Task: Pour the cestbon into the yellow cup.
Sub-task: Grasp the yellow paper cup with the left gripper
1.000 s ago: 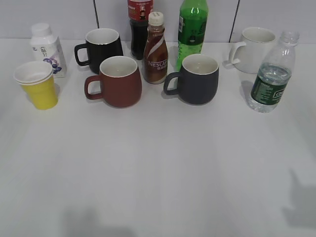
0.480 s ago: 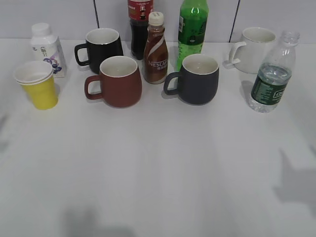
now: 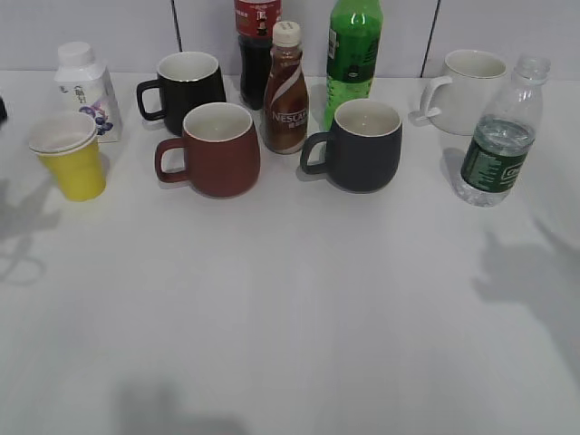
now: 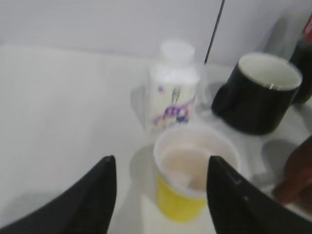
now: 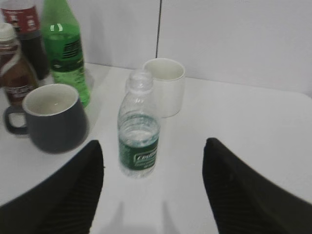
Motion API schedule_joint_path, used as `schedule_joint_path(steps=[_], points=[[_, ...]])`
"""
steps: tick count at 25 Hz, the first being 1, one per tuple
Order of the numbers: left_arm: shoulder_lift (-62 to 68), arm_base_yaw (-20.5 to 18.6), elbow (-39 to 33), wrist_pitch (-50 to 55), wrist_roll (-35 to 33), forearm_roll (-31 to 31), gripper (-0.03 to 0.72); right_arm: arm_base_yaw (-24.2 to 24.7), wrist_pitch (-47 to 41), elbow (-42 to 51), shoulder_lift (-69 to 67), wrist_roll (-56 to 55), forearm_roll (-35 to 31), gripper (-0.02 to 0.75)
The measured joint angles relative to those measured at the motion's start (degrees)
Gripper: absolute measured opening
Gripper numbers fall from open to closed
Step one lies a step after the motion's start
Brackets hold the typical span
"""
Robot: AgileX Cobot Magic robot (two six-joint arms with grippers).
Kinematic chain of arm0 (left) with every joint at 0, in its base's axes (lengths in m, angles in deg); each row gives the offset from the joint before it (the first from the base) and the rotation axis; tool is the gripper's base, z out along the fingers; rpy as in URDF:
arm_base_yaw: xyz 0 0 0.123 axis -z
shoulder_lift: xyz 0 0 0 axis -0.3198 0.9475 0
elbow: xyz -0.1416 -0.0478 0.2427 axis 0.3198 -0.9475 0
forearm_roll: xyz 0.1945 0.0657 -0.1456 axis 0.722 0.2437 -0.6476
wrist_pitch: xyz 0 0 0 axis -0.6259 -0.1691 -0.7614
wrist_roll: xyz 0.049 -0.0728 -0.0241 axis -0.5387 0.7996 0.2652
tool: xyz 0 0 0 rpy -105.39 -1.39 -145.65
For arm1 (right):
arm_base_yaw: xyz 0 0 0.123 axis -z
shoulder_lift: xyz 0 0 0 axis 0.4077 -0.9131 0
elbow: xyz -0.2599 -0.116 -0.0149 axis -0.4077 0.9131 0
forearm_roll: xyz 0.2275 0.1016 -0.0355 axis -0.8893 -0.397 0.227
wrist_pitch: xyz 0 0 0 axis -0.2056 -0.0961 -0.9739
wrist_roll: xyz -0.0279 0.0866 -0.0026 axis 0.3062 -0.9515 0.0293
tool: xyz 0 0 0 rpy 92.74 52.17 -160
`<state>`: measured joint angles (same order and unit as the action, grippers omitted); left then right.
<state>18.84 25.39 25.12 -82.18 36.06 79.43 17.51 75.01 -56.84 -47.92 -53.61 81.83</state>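
The cestbon point(image 3: 497, 145), a clear capless bottle with a dark green label, stands upright at the right of the table. It also shows in the right wrist view point(image 5: 138, 156). My right gripper point(image 5: 153, 144) is open, with the bottle ahead between its fingers and not touched. The yellow cup point(image 3: 71, 159) stands upright at the left. In the left wrist view the cup point(image 4: 187, 202) sits just ahead between the open fingers of my left gripper point(image 4: 161, 161), apart from them. Only a small dark piece of my left gripper shows at the left edge of the exterior view, and of the right one only a shadow.
Behind the cup stands a white milk bottle point(image 3: 83, 86). A black mug point(image 3: 186, 86), red-brown mug point(image 3: 217, 149), cola bottle point(image 3: 256, 45), Nescafe bottle point(image 3: 285, 95), green bottle point(image 3: 353, 54) and dark grey mug point(image 3: 362, 145) fill the middle. A white mug point(image 3: 471, 86) stands behind the cestbon.
Arm shadows have come in from both sides, the left one toward the yellow cup and the right one toward the cestbon. No object has moved.
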Motion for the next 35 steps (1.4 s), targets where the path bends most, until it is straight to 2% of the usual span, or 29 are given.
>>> schedule_joint_path(steps=[4,12,15,18,21,26,35], points=[[5.0,0.1,-3.6,-3.1,0.0,-0.8,0.451,0.0,8.6,0.0,-7.2,0.0,-0.1,0.483],[12.1,0.1,-13.8,-24.4,0.0,0.9,0.452,0.0,20.2,0.0,-21.3,-1.7,0.0,0.483],[15.7,0.1,-14.0,-29.0,0.3,5.0,0.470,0.0,22.4,0.0,-25.7,-3.7,0.0,0.483],[19.6,0.1,-14.0,-34.9,1.9,9.9,0.543,0.0,24.4,0.0,-28.9,-6.2,0.2,0.483],[24.0,0.1,-14.0,-41.4,2.4,12.1,0.610,0.0,26.3,0.0,-30.8,-7.6,0.3,0.484],[33.4,0.1,-13.8,-53.5,2.6,12.5,0.629,0.0,30.8,0.0,-32.1,-7.9,0.3,0.484],[42.7,0.1,-7.1,-55.3,2.6,13.2,0.631,0.0,34.4,0.0,-32.1,-7.9,1.1,0.484]])
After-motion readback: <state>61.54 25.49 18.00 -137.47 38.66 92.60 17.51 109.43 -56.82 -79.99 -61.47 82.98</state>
